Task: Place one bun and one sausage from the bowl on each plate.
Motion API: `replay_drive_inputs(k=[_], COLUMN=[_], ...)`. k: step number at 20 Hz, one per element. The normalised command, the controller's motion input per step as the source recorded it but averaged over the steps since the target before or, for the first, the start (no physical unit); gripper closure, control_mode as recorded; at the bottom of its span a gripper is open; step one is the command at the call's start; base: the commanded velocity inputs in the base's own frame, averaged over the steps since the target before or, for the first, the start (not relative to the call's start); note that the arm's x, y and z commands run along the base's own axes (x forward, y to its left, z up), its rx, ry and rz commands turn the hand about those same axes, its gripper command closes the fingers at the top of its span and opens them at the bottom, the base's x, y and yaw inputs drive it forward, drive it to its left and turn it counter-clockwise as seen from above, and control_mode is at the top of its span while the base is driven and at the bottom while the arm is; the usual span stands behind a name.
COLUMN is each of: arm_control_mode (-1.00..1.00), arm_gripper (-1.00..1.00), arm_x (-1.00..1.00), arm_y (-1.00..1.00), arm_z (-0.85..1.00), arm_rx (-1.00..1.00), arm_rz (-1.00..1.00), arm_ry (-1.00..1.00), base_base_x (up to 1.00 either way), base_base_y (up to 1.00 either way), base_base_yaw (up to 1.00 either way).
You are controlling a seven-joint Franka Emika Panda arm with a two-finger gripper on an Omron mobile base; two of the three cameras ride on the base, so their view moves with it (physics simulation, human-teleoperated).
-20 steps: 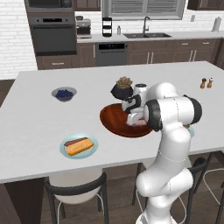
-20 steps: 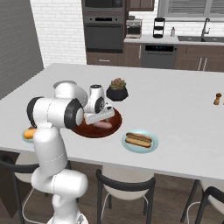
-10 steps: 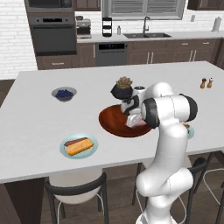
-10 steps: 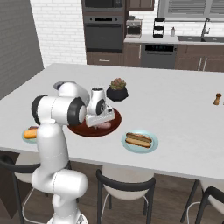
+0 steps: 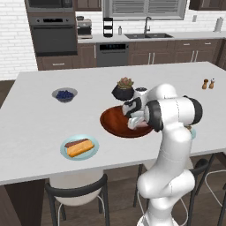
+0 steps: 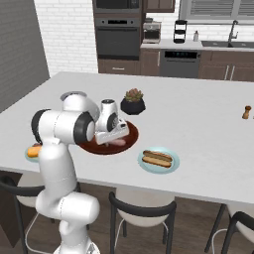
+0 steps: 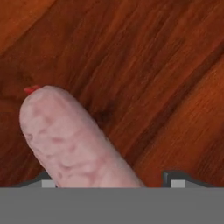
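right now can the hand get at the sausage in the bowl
Probably yes. The hand is already down in the bowl with the sausage lying between its fingertips, and nothing sits between them.

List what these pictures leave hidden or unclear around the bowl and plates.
- Left base view: the arm covers most of one plate; its contents are unseen.
- Right base view: the arm hides part of the other plate.
- Hand view: the sausage runs off the bottom edge; whether the tool touches it is unclear.
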Motion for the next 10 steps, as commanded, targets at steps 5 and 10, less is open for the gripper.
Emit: replay_drive_inputs(k=[5, 10], arm_control_mode=[-1.00, -1.00], arm_gripper=[1.00, 1.00], arm_x=[-0.61, -0.61], arm_y=[-0.02, -0.32], arm_z=[0.95, 0.84], arm_rx=[0.00, 0.00], arm_rz=[0.00, 0.00], arm_ry=[-0.19, -0.14], base_base_x=[0.00, 0.00], base_base_y=[0.00, 0.00], base_base_yaw=[0.00, 0.00])
